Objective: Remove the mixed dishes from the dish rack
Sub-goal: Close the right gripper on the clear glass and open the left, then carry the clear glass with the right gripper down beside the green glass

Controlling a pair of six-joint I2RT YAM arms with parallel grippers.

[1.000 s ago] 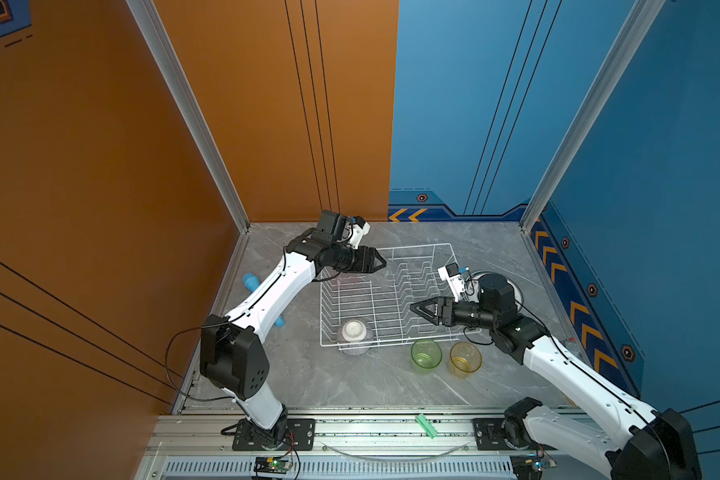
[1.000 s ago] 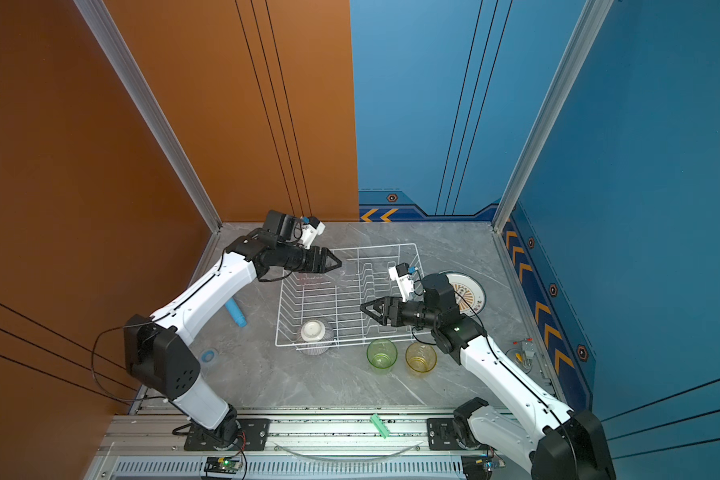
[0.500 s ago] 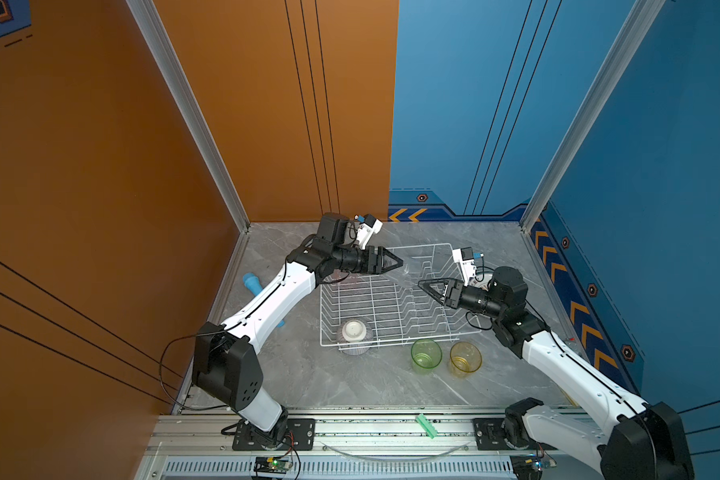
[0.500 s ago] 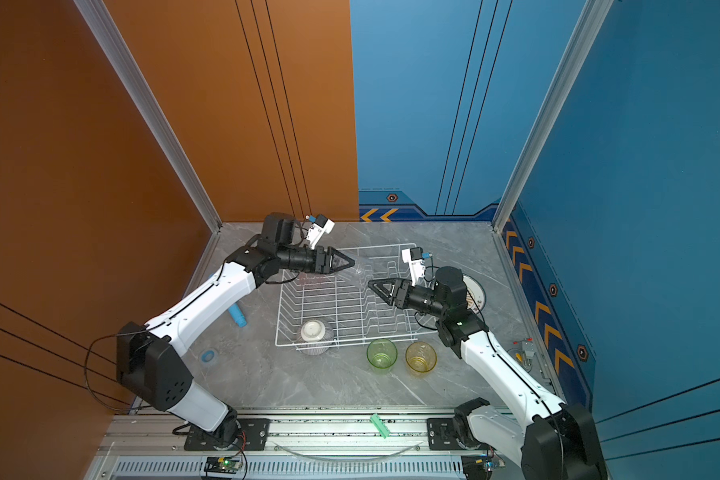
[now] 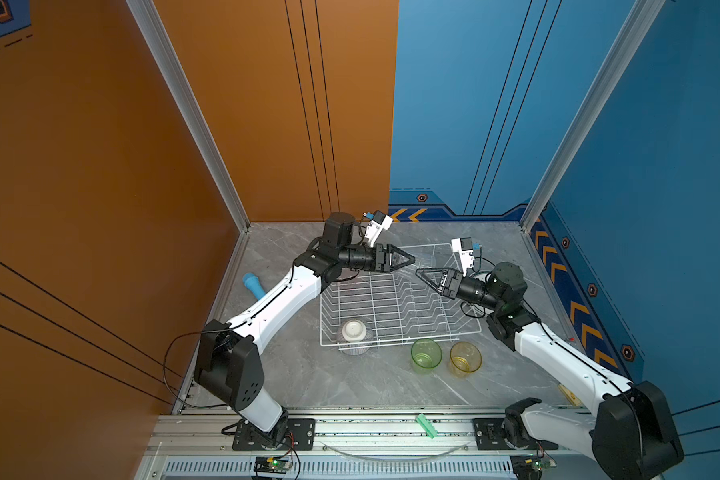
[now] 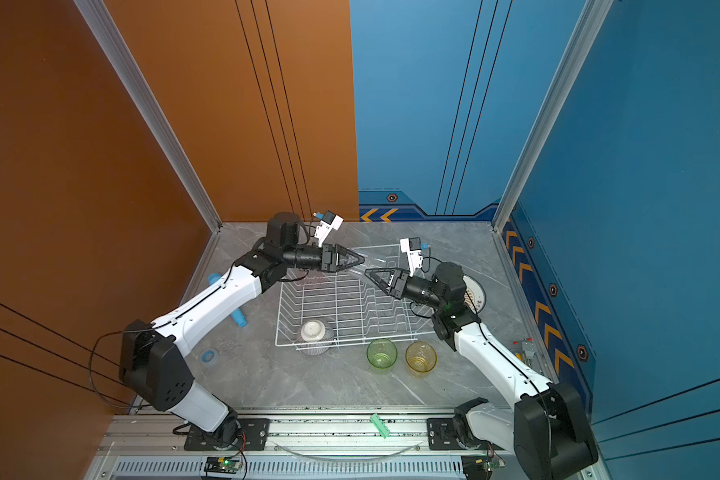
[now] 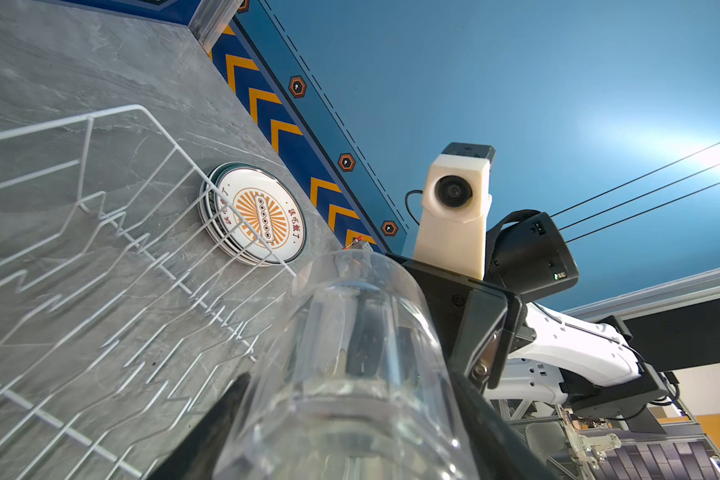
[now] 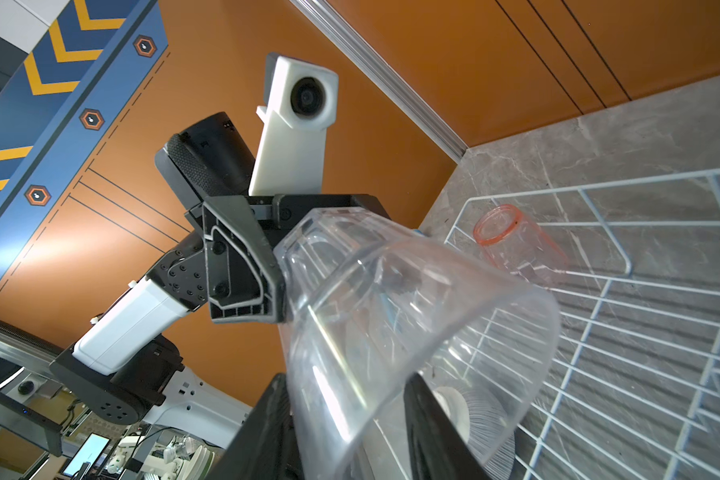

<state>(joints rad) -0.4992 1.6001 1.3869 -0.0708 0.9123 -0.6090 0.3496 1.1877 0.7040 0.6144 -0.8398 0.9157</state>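
Observation:
Above the far side of the dish rack point(image 5: 400, 343) point(image 6: 350, 345), my left gripper point(image 5: 410, 261) point(image 7: 350, 386) is shut on the base of a clear tumbler point(image 5: 424, 259) point(image 7: 350, 316) point(image 8: 412, 299). The tumbler's mouth points at my right gripper point(image 5: 420, 272) point(image 8: 341, 399). That gripper is open, one finger on each side of the rim wall. A pink tumbler point(image 8: 516, 245) lies in the rack. A striped bowl point(image 5: 354, 334) sits upside down at its near left corner. Green point(image 5: 426, 355) and yellow point(image 5: 465, 358) tumblers stand in front. Stacked plates point(image 7: 262, 216) point(image 6: 474, 293) lie right of the rack.
A light-blue cylinder point(image 5: 253, 284) lies on the table left of the rack, under my left arm. A small blue ring point(image 6: 209, 356) sits near the left wall. A green clip point(image 5: 427, 426) rests on the front rail. Walls close in the table on three sides.
Both grippers have moved toward each other over the rack's far side. The left brought the clear tumbler across. The right rose from the rack and its jaws have narrowed around the rim.

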